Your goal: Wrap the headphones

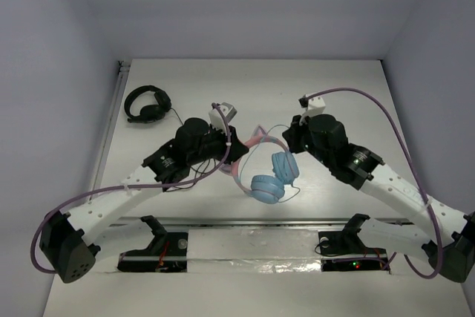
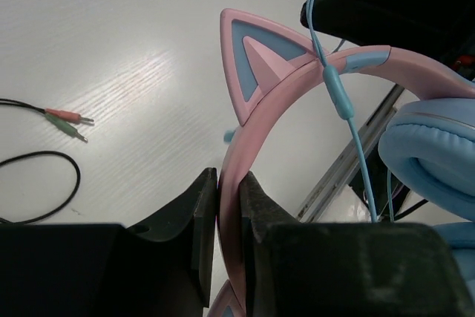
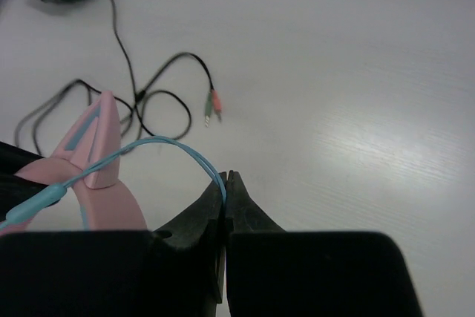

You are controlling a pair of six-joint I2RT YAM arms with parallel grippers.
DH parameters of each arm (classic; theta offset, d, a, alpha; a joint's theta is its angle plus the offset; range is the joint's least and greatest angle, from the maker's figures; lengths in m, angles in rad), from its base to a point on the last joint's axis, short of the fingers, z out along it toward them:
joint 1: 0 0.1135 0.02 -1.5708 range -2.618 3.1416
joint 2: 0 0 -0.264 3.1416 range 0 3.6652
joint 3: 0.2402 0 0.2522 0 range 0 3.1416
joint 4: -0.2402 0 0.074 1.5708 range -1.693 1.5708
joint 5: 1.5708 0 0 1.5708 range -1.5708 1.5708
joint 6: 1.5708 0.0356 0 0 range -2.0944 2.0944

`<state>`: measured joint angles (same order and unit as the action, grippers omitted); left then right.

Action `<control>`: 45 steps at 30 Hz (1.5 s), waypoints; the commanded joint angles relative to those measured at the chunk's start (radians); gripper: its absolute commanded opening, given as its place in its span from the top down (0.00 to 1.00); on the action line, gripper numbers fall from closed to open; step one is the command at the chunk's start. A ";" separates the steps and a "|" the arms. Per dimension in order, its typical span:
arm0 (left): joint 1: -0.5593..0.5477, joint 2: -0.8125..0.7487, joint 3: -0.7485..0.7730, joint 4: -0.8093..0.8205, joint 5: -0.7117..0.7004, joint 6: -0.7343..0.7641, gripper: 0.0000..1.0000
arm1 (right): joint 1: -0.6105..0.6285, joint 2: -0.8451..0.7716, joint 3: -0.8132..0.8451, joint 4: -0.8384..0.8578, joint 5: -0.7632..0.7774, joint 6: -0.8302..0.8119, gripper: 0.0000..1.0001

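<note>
The headphones (image 1: 273, 176) are held up over the middle of the table, between the two arms, with their light blue earcups hanging toward the near edge. My left gripper (image 1: 239, 155) is shut on the pink headband (image 2: 297, 79), just below one cat ear (image 2: 256, 57); the jaws (image 2: 228, 177) pinch the band. An earcup (image 2: 434, 154) shows at the right of the left wrist view. My right gripper (image 1: 291, 133) is shut on the thin light blue cable (image 3: 163, 142), which arcs from the headband (image 3: 93, 146) into the closed fingertips (image 3: 227, 177).
The all-black headphones (image 1: 147, 103) lie at the back left. Their thin black cable (image 3: 126, 57) loops across the table and ends in pink and green plugs (image 3: 211, 105) near the left arm. A metal rail (image 1: 252, 222) runs along the near edge.
</note>
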<state>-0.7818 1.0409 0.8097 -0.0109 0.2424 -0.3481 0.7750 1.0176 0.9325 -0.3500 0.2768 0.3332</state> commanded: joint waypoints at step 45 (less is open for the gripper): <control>0.073 0.211 0.836 -0.393 -0.111 0.176 1.00 | -0.207 -0.001 -0.383 0.713 -0.341 0.205 1.00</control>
<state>-0.7128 1.2598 1.5501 -0.5343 -0.0002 -0.1093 0.5701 0.9897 0.5350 0.2943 0.0330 0.5243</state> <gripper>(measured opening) 0.113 0.017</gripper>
